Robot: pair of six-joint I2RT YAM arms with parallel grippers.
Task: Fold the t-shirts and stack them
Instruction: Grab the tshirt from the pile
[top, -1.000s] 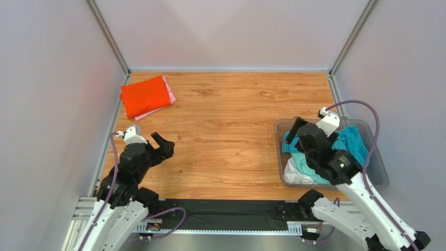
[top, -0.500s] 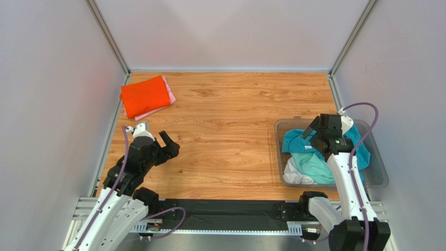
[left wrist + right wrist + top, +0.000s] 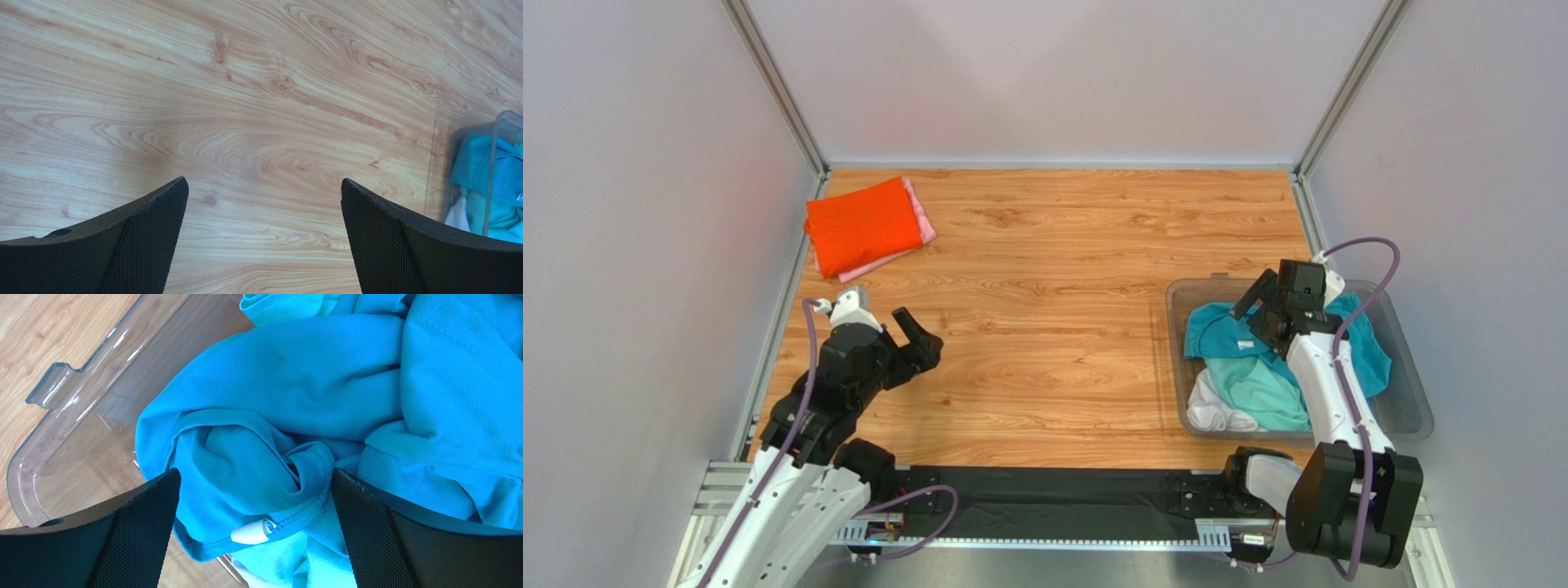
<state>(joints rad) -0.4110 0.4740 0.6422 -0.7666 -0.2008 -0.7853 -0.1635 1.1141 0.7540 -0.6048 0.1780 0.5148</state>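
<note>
Now my right gripper (image 3: 255, 478) hangs wide-jawed over the teal shirt (image 3: 294, 398), which lies crumpled in the bin (image 3: 61, 435) with a mint shirt (image 3: 1265, 386) and a white shirt (image 3: 1210, 410). My fingers may brush the cloth, but I cannot be sure. My left gripper (image 3: 264, 184) is wide too, holding nothing, above the table (image 3: 1075, 270). Far left, an orange shirt (image 3: 860, 224) lies folded on a pink shirt (image 3: 918, 221).

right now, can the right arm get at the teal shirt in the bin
Probably yes: the right gripper hangs open over the teal shirt, which lies on top in the clear bin, nothing covering it.
</note>
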